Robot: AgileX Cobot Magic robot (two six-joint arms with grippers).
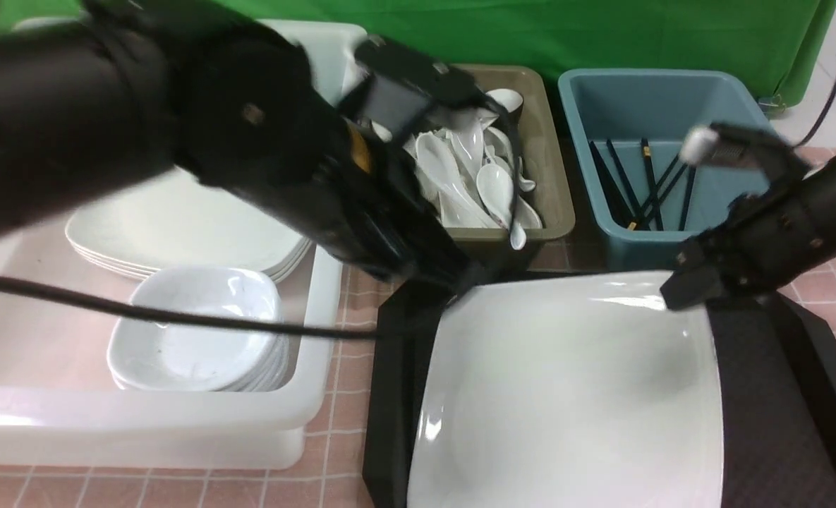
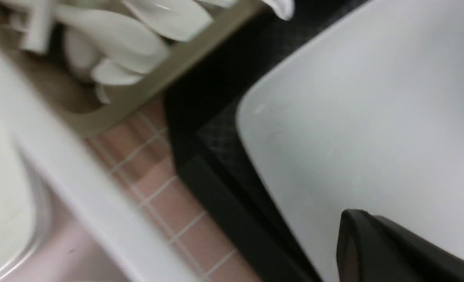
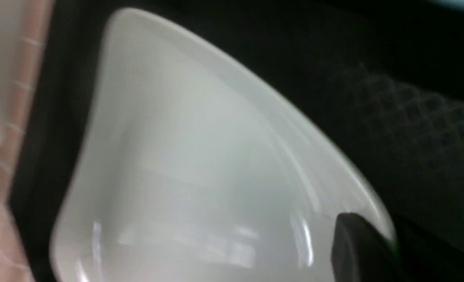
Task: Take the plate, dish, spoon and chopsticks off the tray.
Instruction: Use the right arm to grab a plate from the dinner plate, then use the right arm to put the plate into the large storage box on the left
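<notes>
The big white square plate [image 1: 566, 395] is held by my right gripper over the black tray [image 1: 770, 395] and covers most of it. My left gripper [image 1: 460, 286] is at the plate's far left corner, shut. One of its fingers [image 2: 372, 246] lies over the plate [image 2: 372, 117] in the left wrist view. My right gripper [image 1: 675, 296] is at the far right corner. One black finger [image 3: 357, 246] sits just inside the rim of the plate [image 3: 185, 156], and the other is hidden under it. On the tray I see nothing.
A white tub [image 1: 319, 339] at the left holds a stack of large plates [image 1: 178, 233] and a stack of small dishes [image 1: 199, 339]. Behind the tray, an olive tub [image 1: 552, 176] holds several white spoons and a blue tub [image 1: 728, 92] holds black sticks. A black cable [image 1: 142, 310] crosses the white tub.
</notes>
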